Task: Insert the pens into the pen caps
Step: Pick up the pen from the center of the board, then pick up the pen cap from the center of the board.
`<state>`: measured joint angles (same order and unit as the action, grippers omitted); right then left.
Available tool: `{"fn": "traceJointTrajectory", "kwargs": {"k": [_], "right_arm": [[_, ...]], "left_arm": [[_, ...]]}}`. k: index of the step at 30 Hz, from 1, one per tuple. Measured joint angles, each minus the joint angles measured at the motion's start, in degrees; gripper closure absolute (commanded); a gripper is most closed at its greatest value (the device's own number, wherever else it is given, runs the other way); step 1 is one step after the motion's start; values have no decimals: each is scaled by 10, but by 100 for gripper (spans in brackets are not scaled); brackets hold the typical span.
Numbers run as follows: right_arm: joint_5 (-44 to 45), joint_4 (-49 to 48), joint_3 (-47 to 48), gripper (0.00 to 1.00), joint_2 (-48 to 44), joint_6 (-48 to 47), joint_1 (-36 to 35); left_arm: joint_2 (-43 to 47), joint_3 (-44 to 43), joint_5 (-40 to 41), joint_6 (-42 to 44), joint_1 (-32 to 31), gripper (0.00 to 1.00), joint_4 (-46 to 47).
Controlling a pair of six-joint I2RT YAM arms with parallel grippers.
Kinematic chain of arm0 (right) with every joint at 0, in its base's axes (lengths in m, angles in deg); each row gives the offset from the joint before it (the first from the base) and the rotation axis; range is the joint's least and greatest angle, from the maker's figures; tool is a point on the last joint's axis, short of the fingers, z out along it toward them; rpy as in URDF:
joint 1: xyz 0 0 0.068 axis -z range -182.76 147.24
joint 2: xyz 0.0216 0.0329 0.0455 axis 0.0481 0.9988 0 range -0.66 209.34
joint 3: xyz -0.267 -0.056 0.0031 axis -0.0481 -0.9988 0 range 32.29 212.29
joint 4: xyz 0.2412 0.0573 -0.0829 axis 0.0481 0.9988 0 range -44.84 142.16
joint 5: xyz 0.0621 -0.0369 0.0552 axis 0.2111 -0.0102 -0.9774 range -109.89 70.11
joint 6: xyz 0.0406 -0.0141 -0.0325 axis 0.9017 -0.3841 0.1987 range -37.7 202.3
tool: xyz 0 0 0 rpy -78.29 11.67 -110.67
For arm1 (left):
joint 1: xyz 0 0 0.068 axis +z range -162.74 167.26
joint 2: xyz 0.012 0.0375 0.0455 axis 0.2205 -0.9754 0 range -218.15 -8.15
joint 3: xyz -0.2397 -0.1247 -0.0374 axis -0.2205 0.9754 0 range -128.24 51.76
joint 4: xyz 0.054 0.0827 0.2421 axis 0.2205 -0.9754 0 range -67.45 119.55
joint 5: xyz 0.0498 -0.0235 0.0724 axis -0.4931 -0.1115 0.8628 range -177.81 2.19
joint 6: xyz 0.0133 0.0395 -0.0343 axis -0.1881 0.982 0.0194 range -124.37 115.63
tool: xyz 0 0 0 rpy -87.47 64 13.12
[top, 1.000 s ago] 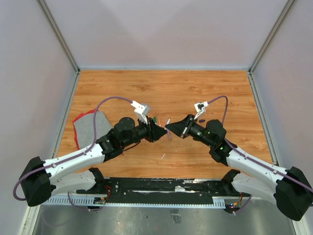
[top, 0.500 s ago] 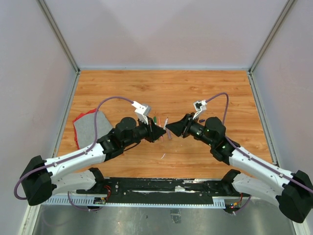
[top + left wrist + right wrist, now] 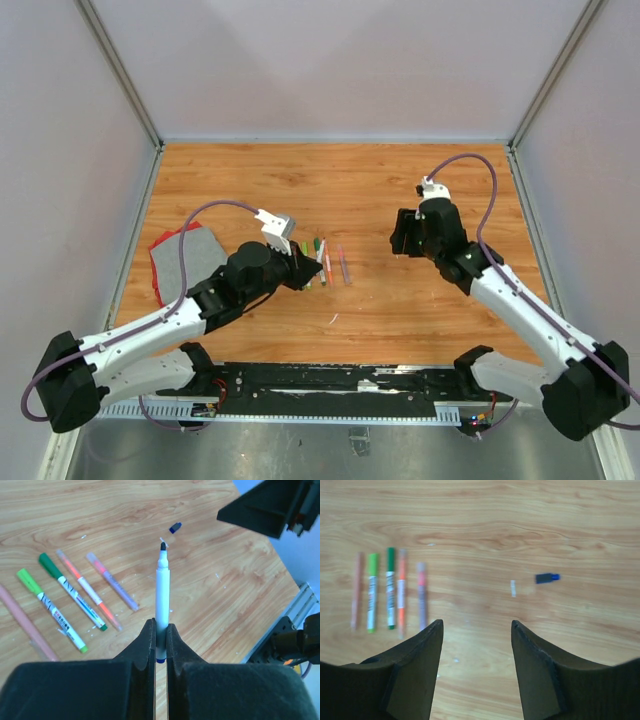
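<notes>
Wooden table (image 3: 400,190): a grey, red-edged cloth (image 3: 180,255) lies at its left side, well apart from the work.

Left gripper (image 3: 160,630): jaws closed tight on a white pen (image 3: 162,587), which it clamps near the blue tail end. Most of the barrel stands out beyond the fingers, and the dark writing tip is bare.

Right gripper (image 3: 477,630): jaws parted about halfway, nothing between them, raised above the table and looking down on it.

Row of five pens (image 3: 390,587): they lie side by side on the wood and appear capped.

Blue cap (image 3: 547,577): it lies on its side, alone, well apart from the row. A small white scrap (image 3: 513,588) lies near it.

Hazards, as judged:
- The cap is short and round, so a finger landing off-centre could roll it away or pick it up askew.
- The pen is held far back, so a push on its tip from a misaligned cap could pivot it or drive it back through the jaws.
- The bare tip could mark the wood if lowered.
</notes>
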<state>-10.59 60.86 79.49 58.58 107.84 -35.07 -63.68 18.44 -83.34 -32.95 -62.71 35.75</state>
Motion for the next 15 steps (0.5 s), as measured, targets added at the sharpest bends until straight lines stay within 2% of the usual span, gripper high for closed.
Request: {"fn": "traceJointTrajectory", "kwargs": {"k": [7, 12, 15], "right_arm": [[-47, 36, 30, 38, 111, -44, 119], [-69, -15, 15, 39, 120, -79, 150], [-115, -30, 21, 38, 135, -113, 174]], "left_arm": [[13, 12, 10, 1, 7, 99, -26], [19, 12, 11, 2, 8, 100, -39], [22, 12, 11, 2, 8, 99, -49]]}}
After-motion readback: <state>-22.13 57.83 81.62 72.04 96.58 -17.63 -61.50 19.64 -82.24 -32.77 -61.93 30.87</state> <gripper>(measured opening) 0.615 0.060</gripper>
